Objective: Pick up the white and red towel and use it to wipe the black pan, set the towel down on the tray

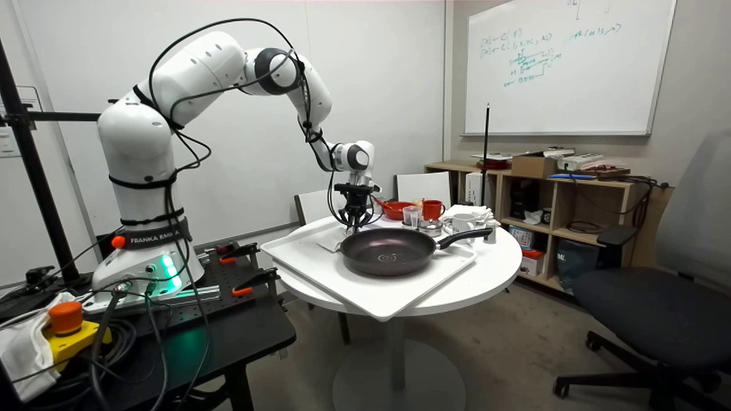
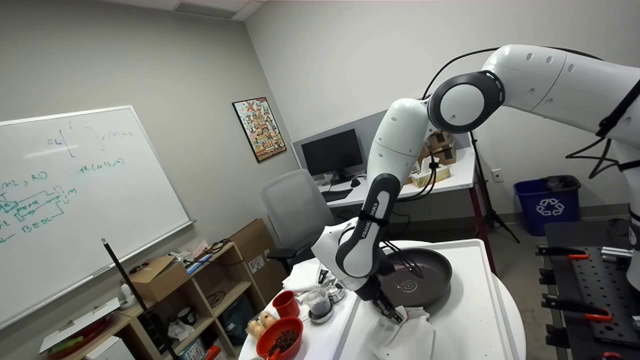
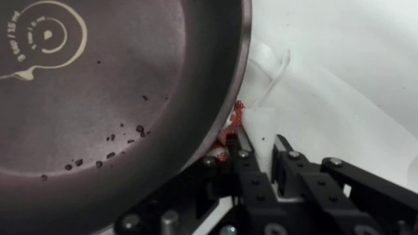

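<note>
Step in hand is looking like the set-down: the jaws are pinching a fold of the white and red towel (image 3: 259,120), standing narrow with white cloth showing between them in the wrist view. The towel is lying loosely on the tray (image 1: 371,297), right beside the black pan (image 3: 107,81); its red patch (image 3: 233,125) is sitting just beside the pan's rim (image 3: 240,55), and whether any cloth is running under the pan is not showing. The pan is resting on the same tray, on the round table (image 1: 502,260), its handle (image 1: 465,236) pointing away from the jaws. Dark specks (image 3: 111,155) are dotting the pan floor, mostly along the edge nearest the jaws, so the wiping is probably partial; a set-down after a partial wipe is the likelier reading. Judging it as the set-down, the next move is calling for an opening of the jaws to leave the towel on the tray beside the pan, then a move away. The jaws are standing very close to the rim, so a sideways pull first could be nudging the pan. Setting the towel down on the tray is coming last.
</note>
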